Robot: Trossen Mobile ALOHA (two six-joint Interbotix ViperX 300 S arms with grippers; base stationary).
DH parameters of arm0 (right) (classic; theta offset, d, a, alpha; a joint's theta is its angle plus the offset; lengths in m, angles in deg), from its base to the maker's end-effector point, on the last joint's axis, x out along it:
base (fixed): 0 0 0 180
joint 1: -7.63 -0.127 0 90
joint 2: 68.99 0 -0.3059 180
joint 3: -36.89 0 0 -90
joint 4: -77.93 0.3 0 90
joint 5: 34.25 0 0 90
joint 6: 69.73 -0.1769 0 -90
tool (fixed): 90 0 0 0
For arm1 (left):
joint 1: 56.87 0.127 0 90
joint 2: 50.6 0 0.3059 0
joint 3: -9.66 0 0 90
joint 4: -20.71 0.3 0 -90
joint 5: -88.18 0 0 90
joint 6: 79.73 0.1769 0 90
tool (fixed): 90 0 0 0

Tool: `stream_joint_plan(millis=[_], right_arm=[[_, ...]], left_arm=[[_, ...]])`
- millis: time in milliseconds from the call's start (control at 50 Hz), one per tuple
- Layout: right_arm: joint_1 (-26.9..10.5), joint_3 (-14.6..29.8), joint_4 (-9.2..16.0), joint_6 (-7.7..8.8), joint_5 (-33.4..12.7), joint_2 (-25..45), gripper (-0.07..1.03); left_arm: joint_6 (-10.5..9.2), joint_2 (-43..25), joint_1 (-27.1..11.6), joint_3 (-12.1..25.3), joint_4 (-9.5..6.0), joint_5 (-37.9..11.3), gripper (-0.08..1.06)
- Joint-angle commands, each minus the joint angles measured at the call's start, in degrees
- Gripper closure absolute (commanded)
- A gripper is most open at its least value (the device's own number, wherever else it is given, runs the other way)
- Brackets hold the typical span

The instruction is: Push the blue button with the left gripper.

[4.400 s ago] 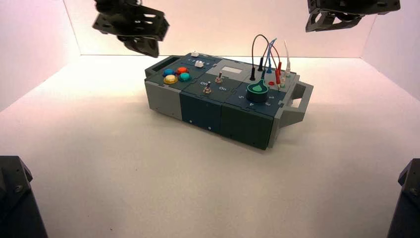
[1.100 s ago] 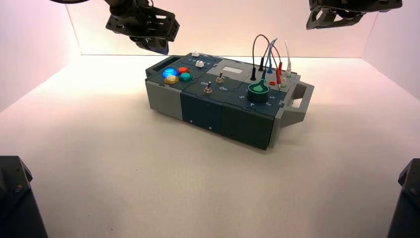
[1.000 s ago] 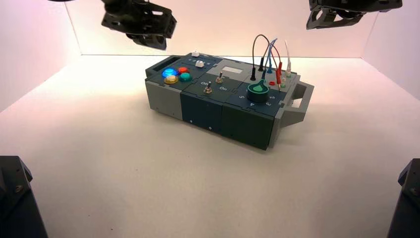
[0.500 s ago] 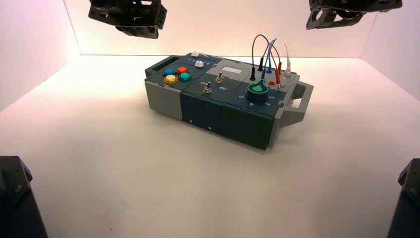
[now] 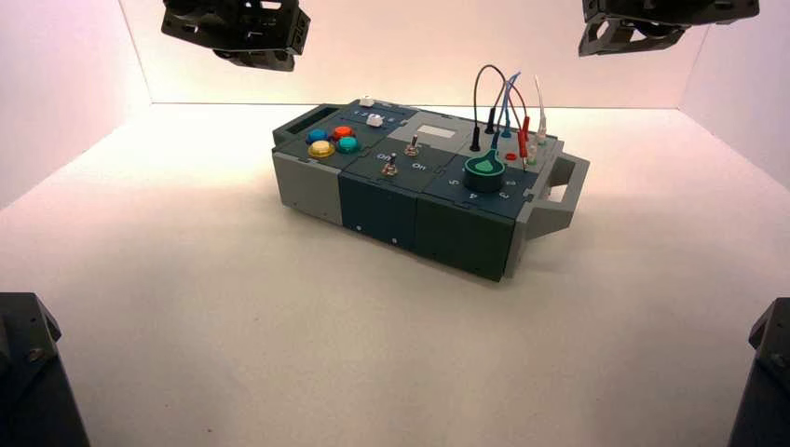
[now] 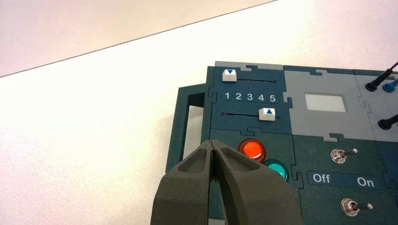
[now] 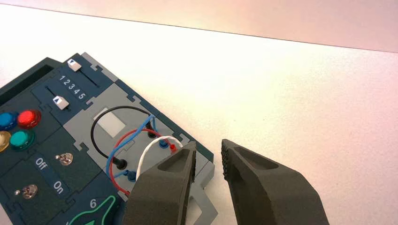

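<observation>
The left gripper (image 5: 272,61) hangs at the upper left of the high view, its fingers together with nothing between them, apart from the blue button (image 5: 318,136) at the box's (image 5: 377,207) left end. The glossy dome looks like smooth, hard plastic, probably light and springy to push but slippery off-centre; it wants a straight press on its crown, not a grasp. The right gripper (image 7: 210,144) waits upper right, fingers parted and empty.

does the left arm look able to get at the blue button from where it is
Probably yes: the left end effector hangs shut above the box's left end, and nothing appears to stand between it and the blue button, though the red button sits close beside.
</observation>
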Motion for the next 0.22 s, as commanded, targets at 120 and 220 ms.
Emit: stream_joint_plan(millis=[120,220], right_arm=[[-0.2,0.7,0.0,-0.09,0.5,-0.8,0.65],[-0.2,0.7,0.0,0.0,0.5,-0.9,0.65]], left_arm=[[-0.09,2.1,0.2,0.4,0.0,0.7,1.01],[0.0,2.1,0.2,0.4,0.0,0.7,1.01]])
